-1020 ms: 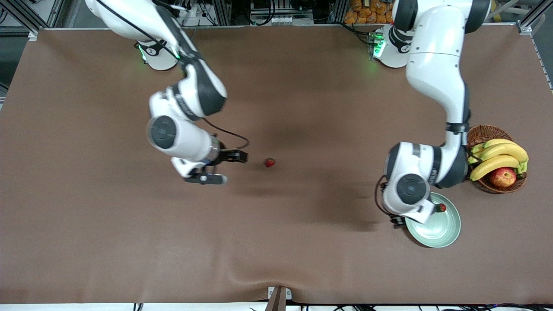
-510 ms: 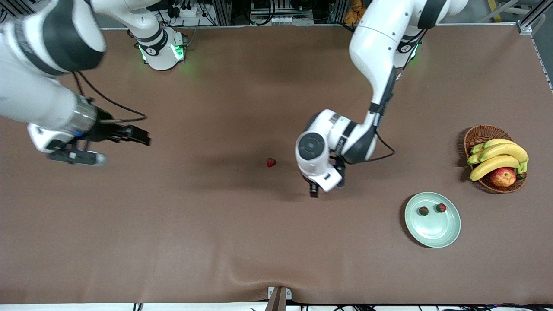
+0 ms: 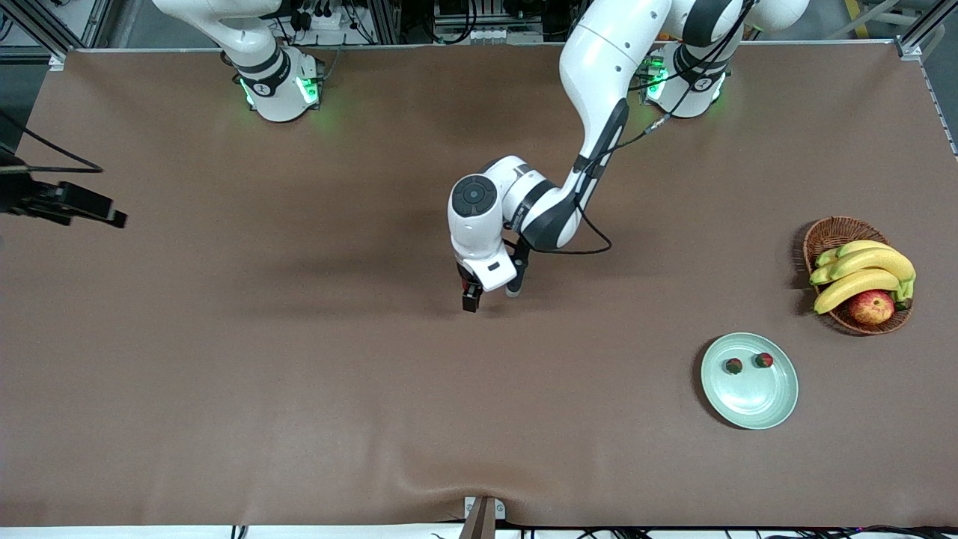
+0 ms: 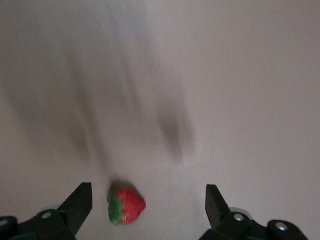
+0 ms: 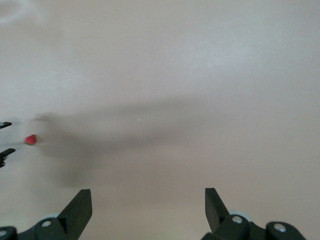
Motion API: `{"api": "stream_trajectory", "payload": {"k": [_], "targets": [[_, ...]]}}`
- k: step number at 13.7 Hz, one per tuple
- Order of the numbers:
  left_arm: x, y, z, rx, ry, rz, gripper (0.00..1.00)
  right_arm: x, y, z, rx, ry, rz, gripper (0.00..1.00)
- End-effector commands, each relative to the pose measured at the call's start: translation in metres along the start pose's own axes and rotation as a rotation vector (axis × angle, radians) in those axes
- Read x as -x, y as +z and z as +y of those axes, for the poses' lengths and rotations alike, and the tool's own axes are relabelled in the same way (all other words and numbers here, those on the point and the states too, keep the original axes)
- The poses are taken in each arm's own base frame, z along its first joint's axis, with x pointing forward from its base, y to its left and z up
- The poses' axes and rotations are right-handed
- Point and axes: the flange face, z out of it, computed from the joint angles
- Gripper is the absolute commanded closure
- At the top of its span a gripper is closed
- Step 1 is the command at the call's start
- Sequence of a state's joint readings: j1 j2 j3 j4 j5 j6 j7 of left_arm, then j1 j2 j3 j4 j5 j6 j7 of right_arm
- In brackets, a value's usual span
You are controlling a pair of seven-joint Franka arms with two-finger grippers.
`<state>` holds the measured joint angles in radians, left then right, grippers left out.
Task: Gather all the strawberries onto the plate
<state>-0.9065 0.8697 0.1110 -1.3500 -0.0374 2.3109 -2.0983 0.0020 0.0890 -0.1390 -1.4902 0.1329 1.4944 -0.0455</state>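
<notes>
The big brown table (image 3: pixel 299 389) holds a brown wicker basket (image 3: pixel 831 233) of yellow bananas (image 3: pixel 861 273) and a red-yellow apple (image 3: pixel 872 307) at the left arm's end, and a round pale green plate (image 3: pixel 756 404) sits nearer the front camera than the basket with two tiny red strawberries (image 3: pixel 733 366) on it. The left gripper (image 4: pixel 149 205) hangs with its fingers wide apart over the third small red strawberry (image 4: pixel 126 206) (near the table's middle). The right gripper (image 5: pixel 148 207) is also wide open and holds nothing, up over the right arm's end of the table.
</notes>
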Motion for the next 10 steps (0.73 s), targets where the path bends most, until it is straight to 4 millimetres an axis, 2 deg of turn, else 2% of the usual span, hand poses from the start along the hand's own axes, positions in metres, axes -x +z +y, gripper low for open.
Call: {"api": "stream_trajectory", "payload": {"k": [1,3,6,8,10], "targets": [[0.012,0.005,-0.005,-0.003,0.112,-0.031,0.0,0.014,-0.02,0.02,0.104,-0.096,0.012,0.0],[0.013,0.014,-0.009,-0.015,0.2,-0.031,0.0,0.016,-0.023,0.023,0.119,-0.096,0.014,0.0],[0.016,0.025,-0.012,-0.012,0.225,-0.037,0.0,0.018,-0.023,0.035,0.123,-0.08,0.012,0.0],[0.015,0.035,-0.015,-0.024,0.229,-0.034,0.0,0.02,-0.024,0.032,0.124,-0.078,0.009,0.0],[0.017,0.037,-0.015,-0.02,0.229,-0.035,0.0,0.021,-0.02,0.033,0.121,-0.068,-0.004,0.0]]}}
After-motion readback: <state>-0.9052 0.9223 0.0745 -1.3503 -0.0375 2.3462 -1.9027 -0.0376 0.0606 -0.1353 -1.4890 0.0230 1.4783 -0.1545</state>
